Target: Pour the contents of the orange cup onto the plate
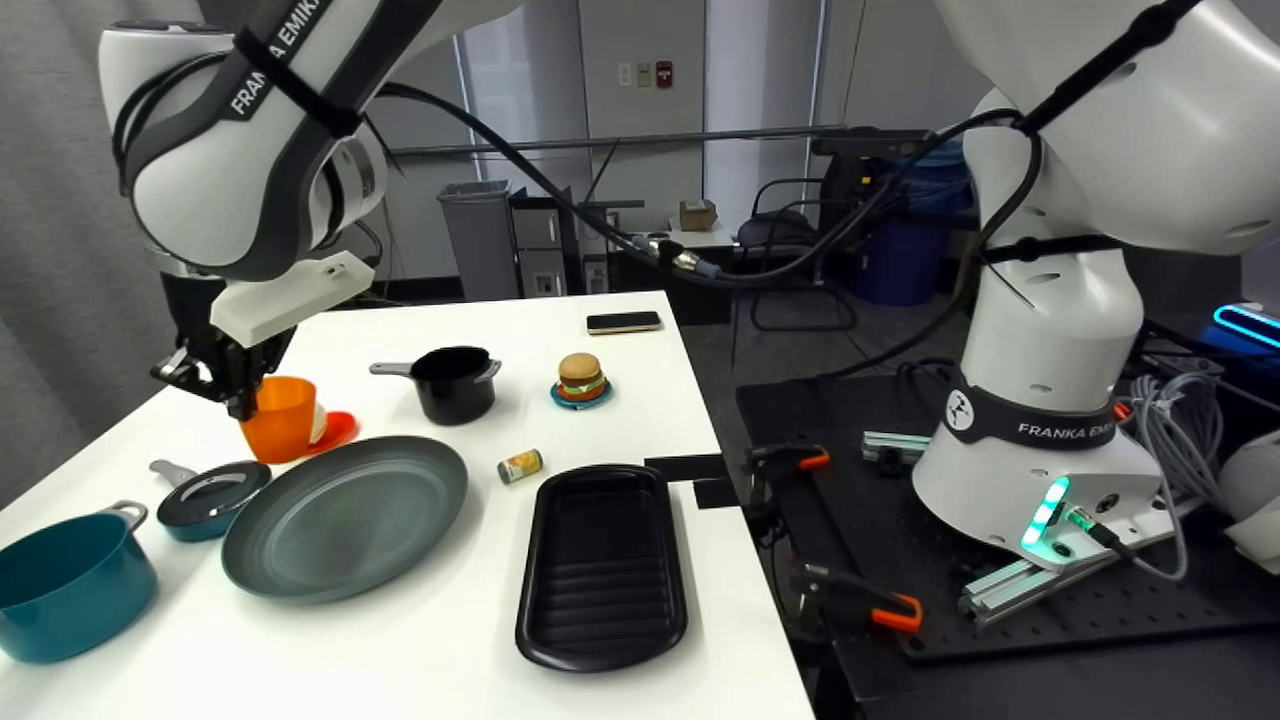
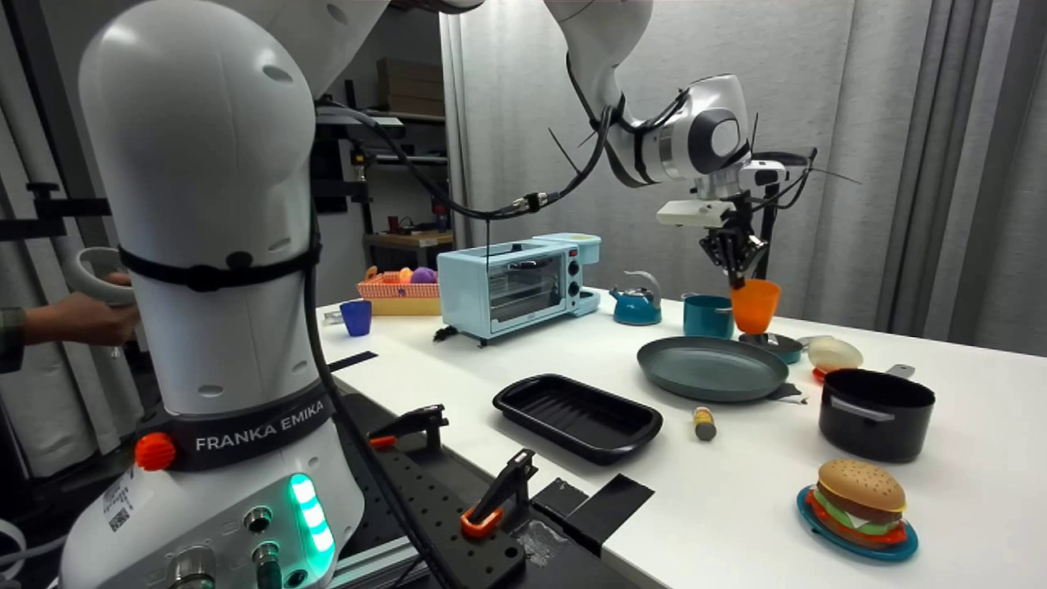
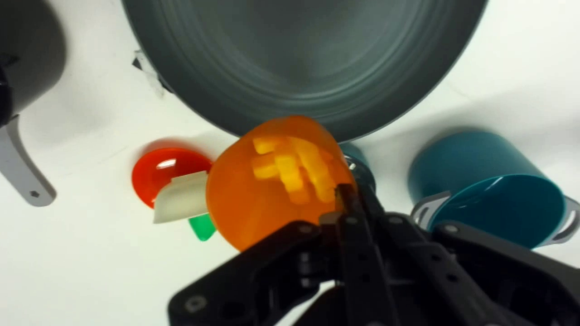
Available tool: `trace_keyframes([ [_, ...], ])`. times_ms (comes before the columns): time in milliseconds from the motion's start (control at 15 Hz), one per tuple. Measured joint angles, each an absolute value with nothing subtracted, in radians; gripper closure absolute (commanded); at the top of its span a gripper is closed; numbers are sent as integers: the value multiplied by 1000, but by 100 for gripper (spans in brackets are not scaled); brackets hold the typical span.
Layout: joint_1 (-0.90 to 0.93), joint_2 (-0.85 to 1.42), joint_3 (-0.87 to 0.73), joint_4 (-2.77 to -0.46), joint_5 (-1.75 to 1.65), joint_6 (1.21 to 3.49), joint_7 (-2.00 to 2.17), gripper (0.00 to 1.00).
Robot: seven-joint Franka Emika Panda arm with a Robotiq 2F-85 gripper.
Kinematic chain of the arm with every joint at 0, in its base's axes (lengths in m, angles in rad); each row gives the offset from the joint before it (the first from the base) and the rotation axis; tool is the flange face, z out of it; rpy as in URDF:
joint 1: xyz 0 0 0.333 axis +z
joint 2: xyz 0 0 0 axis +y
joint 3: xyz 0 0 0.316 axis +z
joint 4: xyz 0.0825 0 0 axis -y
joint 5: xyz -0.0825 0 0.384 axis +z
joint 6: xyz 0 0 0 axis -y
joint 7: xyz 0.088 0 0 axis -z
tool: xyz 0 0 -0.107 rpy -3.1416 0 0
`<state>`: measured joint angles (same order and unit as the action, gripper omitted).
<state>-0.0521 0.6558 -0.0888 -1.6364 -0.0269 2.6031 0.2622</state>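
Observation:
My gripper is shut on the wall of the orange cup, one finger inside the rim and one outside. In the wrist view the contents, several yellow-orange sticks, lie inside the cup. Both exterior views show the orange cup held up off the table, tilted slightly at most, just beyond the far rim of the plate. From the wrist camera, the cup's edge overlaps the rim of the dark grey-green plate. The visible part of the plate's surface is bare.
Near the cup stand a small lidded teal pan, a teal pot and a red dish with a pale piece. Around the plate are a black pot, a small can, a black tray and a toy burger.

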Motion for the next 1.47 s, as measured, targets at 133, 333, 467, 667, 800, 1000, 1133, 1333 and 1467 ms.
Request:
trace_keyframes([
  [133, -79, 657, -30, -1637, 54, 2601, 190, 99],
  [333, -132, 664, 69, -1651, 178, 2599, 68, 99],
  [467, -162, 669, 126, -1665, 250, 2597, -7, 99],
  [667, -199, 669, 180, -1690, 334, 2595, -88, 99],
  [800, -221, 669, 200, -1702, 380, 2595, -125, 99],
  [1000, -280, 669, 269, -1709, 509, 2595, -212, 99],
  [1133, -317, 669, 313, -1709, 595, 2595, -277, 99],
  [1333, -347, 669, 347, -1709, 718, 2595, -371, 99],
  [1467, -355, 669, 357, -1709, 807, 2595, -429, 99],
])
